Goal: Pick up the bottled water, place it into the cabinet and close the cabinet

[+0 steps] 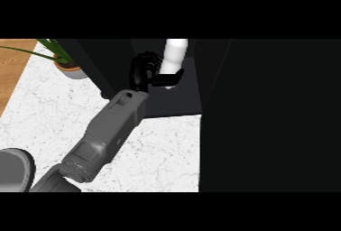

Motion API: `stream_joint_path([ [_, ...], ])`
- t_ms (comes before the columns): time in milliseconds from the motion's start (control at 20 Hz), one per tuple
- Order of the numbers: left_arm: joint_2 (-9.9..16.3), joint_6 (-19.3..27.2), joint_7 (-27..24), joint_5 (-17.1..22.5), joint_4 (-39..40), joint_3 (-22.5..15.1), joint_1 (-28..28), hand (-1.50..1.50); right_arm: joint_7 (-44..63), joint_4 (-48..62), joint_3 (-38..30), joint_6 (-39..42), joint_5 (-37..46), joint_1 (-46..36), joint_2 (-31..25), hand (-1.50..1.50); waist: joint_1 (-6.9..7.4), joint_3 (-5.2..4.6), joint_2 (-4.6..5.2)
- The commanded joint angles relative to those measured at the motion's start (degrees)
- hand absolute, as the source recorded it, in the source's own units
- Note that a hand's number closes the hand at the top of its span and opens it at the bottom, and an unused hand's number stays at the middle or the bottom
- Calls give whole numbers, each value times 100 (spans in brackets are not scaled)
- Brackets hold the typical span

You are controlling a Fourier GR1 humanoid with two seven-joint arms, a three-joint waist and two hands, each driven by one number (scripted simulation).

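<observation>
Bottled water (175,56), smooth white cylinder, clasped by black hand (143,72), dark cabinet (266,113)

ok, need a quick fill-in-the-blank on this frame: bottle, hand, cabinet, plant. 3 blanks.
1. The hand is curled round the white ____.
2. The bottle is held at the opening of the black ____.
3. The potted plant stands on the counter to the ____ of the cabinet.

Missing words: bottle; cabinet; left
</observation>
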Motion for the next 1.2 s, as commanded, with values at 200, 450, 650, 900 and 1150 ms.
stream_joint_path([
  [200, 118, 206, -484, -81, 801, 267, -330, 150, 123, -206, 30, 73, -414, -129, 54, -150, -81, -3, 73],
  [450, 477, 161, -639, -272, 1068, 183, -500, -150, -41, -212, -31, 325, -438, 137, -66, -150, -168, -5, 76],
  [650, 146, 642, -601, -367, 1225, 147, -828, -150, 188, -327, -194, 273, -676, 10, -112, -150, -173, -4, 95],
  [900, 291, 38, -376, -415, 1283, 137, -1153, -150, 135, -236, -53, 348, -508, 15, -80, -150, -209, -3, 82],
  [1150, 144, -594, -1224, 20, 713, 630, -941, -150, 34, -57, -37, 466, -389, -23, -121, -150, -124, -9, 58],
])
